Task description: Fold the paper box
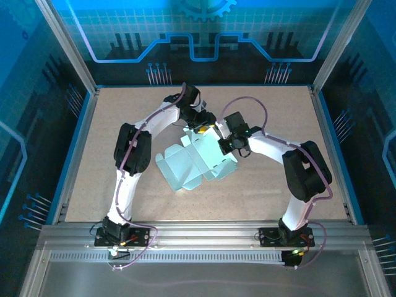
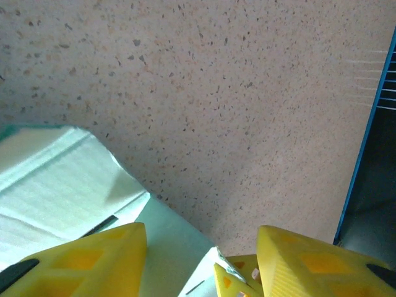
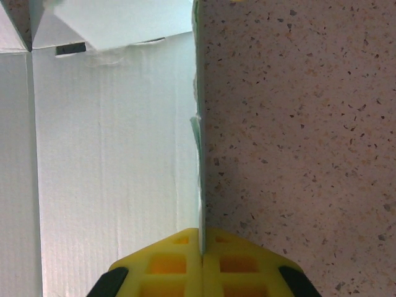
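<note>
Pale blue-white card: the paper box (image 1: 192,164) lies near the middle of the speckled table (image 1: 124,111). It is mostly flat, with creased flaps fanning toward 7 and 5 o'clock. The part at its 1 o'clock side looks raised.

Right hand (image 3: 202,238): yellow fingers pressed together, clamped on the thin upright edge of a card panel. Ribbed card lies at 9 o'clock of the pinch, bare table at 3 o'clock. From above, this hand sits at the box's 2 o'clock corner.

Left hand (image 2: 201,234): fingers apart, a wide gap between them. A card flap runs under the 9 o'clock finger and a card corner pokes into the gap. Contact with either finger is unclear from this angle. From above, the hand is at the box's 12 o'clock edge.
</note>
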